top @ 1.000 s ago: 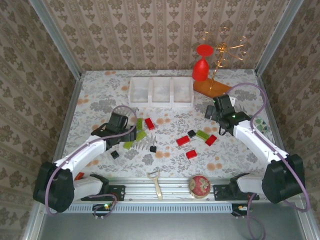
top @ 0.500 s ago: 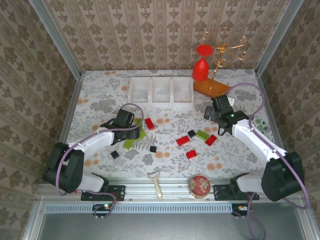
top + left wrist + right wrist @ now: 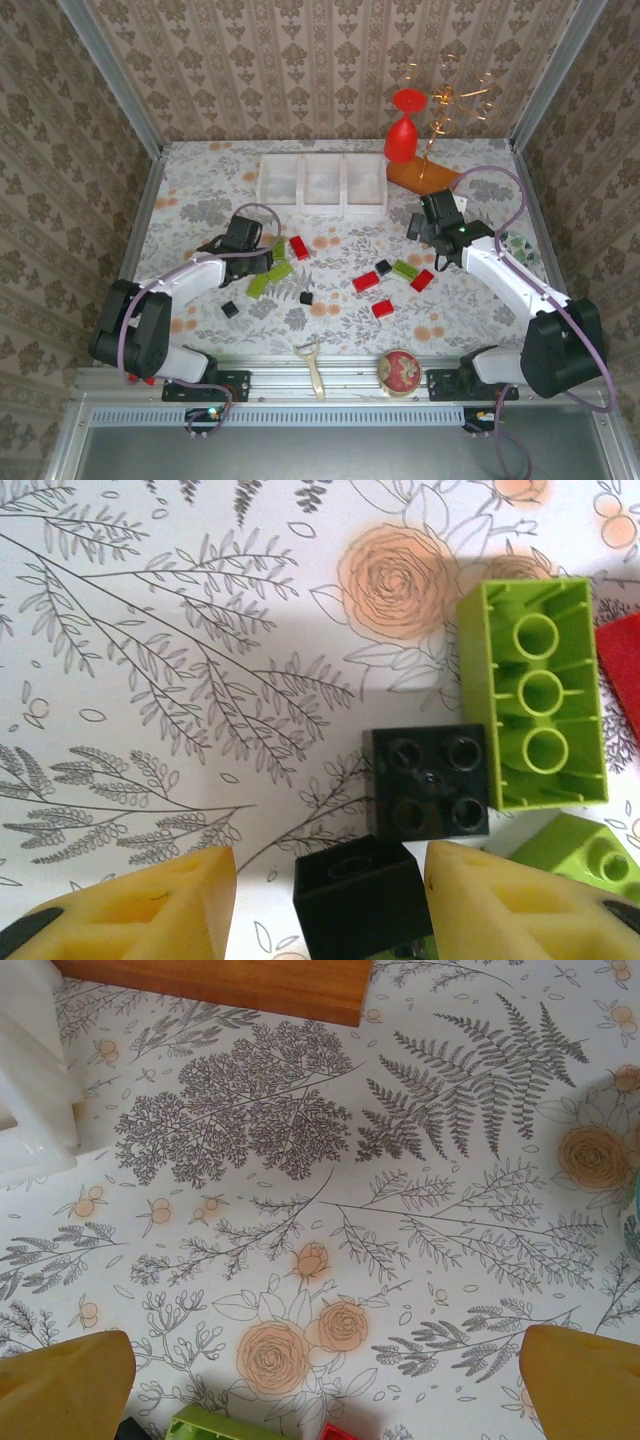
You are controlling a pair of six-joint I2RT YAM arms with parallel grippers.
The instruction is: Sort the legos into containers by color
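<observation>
My left gripper (image 3: 328, 880) is open and low over the table, with a small black cube (image 3: 360, 898) between its yellow fingers, close to the right one. Just ahead lie a black square brick (image 3: 428, 780), an upturned lime brick (image 3: 535, 720) and a red brick's edge (image 3: 622, 675). From above, the left gripper (image 3: 262, 262) sits beside lime bricks (image 3: 281, 268) and a red brick (image 3: 299, 247). My right gripper (image 3: 422, 225) is open over bare cloth (image 3: 325, 1360); a lime brick (image 3: 215, 1425) shows at its lower edge. The three joined white containers (image 3: 322, 183) stand at the back.
More bricks lie mid-table: red (image 3: 365, 282), red (image 3: 382, 308), red (image 3: 422, 280), lime (image 3: 405, 268), black (image 3: 306, 297), black (image 3: 230, 309). A red goblet (image 3: 402, 135) and wooden board (image 3: 422, 175) stand back right. A strawberry tin (image 3: 400, 370) sits at the front rail.
The left arm has swung and stretched toward the lime and red bricks, its gripper settling lower there. The right gripper has barely moved.
</observation>
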